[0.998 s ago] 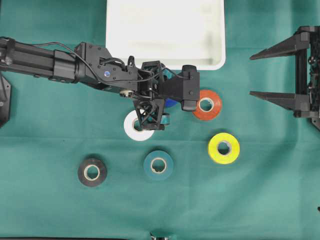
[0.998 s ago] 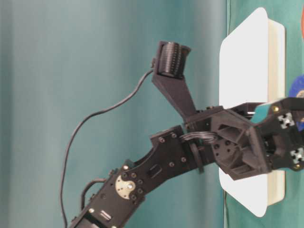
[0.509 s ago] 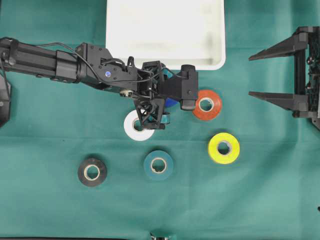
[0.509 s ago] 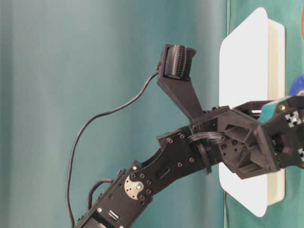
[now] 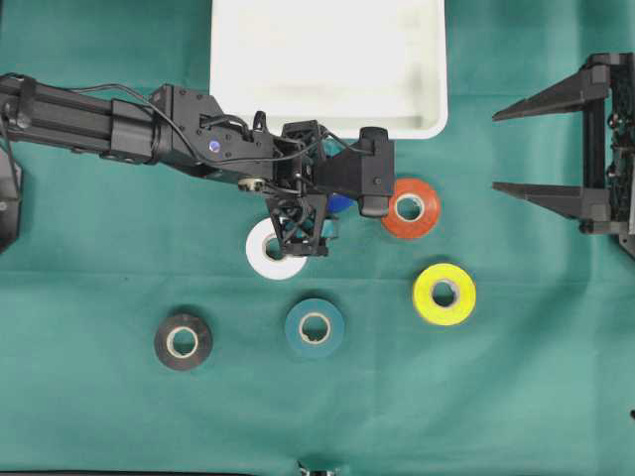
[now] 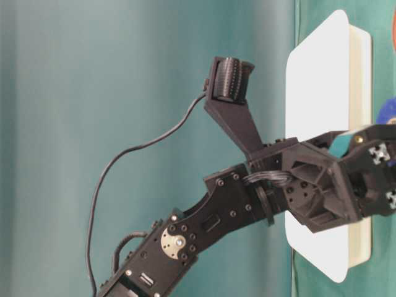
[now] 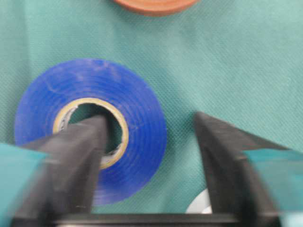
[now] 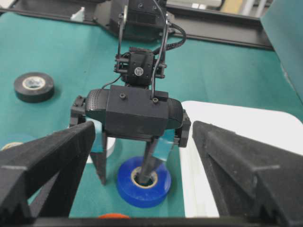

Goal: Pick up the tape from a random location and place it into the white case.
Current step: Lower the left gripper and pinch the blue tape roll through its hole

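the left tool [image 7: 151, 156] is down over the blue tape [image 7: 90, 130] on the bench [image 5: 516, 397]. one finger [image 7: 75, 161] sits in the hole of the roll. the other finger [image 7: 222, 161] stands on the green cloth outside the roll, with a gap between it and the tape. so the jaws are partly open around one side of the ring, and they do not pinch it. the fingers look blurred in the wrist view. the blue tape lies flat on the cloth.

just past the tool tip lies the orange tape [image 5: 411, 207]. the white tape [image 5: 272, 250] lies right beside the tool, partly under the arm. a bit further out are the teal tape [image 5: 315, 327] and the yellow tape [image 5: 444, 294]. the black tape [image 5: 183, 341] is far off to the side.

the white case [image 5: 327, 59] sits close by the tool, on the other side from the white tape. no tape shows in it.

the right tool [image 5: 541, 144] waits well away, past the orange tape. its jaws are wide open and hold nothing.
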You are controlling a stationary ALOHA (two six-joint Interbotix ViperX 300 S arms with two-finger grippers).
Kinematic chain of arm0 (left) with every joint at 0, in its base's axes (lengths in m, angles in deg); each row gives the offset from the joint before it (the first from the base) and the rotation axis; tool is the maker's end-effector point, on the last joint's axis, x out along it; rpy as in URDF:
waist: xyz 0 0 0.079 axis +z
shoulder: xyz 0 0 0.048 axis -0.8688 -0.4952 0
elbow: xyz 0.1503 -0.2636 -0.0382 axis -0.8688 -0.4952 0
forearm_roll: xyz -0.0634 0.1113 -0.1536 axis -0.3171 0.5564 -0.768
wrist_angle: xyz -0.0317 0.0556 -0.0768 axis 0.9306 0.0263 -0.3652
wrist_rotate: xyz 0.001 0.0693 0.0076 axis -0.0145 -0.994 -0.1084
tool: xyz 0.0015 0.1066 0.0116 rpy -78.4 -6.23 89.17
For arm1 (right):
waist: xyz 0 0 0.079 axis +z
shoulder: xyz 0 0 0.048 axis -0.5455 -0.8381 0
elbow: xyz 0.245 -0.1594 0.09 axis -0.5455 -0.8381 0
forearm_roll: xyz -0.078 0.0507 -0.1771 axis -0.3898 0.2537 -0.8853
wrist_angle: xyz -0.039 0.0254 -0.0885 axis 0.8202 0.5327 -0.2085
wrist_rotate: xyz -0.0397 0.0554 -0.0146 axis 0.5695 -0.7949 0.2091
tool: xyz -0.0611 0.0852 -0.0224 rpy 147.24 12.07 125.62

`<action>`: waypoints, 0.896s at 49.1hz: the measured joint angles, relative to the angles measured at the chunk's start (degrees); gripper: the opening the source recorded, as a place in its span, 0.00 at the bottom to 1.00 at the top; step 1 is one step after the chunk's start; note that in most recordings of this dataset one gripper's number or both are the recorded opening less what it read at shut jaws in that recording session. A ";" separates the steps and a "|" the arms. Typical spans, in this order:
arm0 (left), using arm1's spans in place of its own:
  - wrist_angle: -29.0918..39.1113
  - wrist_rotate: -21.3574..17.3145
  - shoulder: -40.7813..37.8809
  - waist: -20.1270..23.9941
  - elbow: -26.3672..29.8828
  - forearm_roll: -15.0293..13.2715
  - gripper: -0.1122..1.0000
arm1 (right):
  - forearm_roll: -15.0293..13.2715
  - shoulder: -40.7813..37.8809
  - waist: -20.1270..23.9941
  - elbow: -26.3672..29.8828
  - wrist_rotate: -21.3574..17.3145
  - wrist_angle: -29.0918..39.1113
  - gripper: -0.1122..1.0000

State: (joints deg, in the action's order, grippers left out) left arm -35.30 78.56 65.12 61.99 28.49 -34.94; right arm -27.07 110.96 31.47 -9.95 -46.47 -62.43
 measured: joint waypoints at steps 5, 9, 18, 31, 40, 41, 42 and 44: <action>0.09 0.00 0.00 0.09 0.09 0.00 0.32 | 0.00 -0.18 0.00 0.00 0.00 0.00 0.93; 0.53 0.00 -0.09 0.09 0.18 0.00 0.32 | 0.00 -0.35 0.00 0.00 0.00 0.00 0.93; 1.32 0.00 -0.09 0.00 0.26 0.00 0.32 | 0.00 -0.70 0.00 0.00 0.00 0.00 0.93; 1.49 0.00 0.00 0.00 0.35 0.00 0.32 | 0.00 -0.70 0.00 0.00 0.00 0.09 0.93; 1.49 0.00 -0.09 0.00 0.35 0.00 0.32 | 0.00 -0.70 0.00 0.00 0.09 0.26 0.93; 1.49 0.00 -0.09 0.00 0.35 0.00 0.32 | 0.00 -0.79 0.00 0.00 0.00 0.26 0.93; 1.49 0.00 0.00 0.00 0.35 0.00 0.32 | 0.00 -0.70 0.00 0.00 0.00 0.26 0.93; 1.49 0.00 -0.09 0.00 0.35 0.00 0.32 | 0.00 -0.79 0.00 0.00 0.00 0.26 0.93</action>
State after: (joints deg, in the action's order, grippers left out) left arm -33.80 78.56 65.03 61.99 28.85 -34.94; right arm -27.07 110.17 31.47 -9.95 -46.47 -62.17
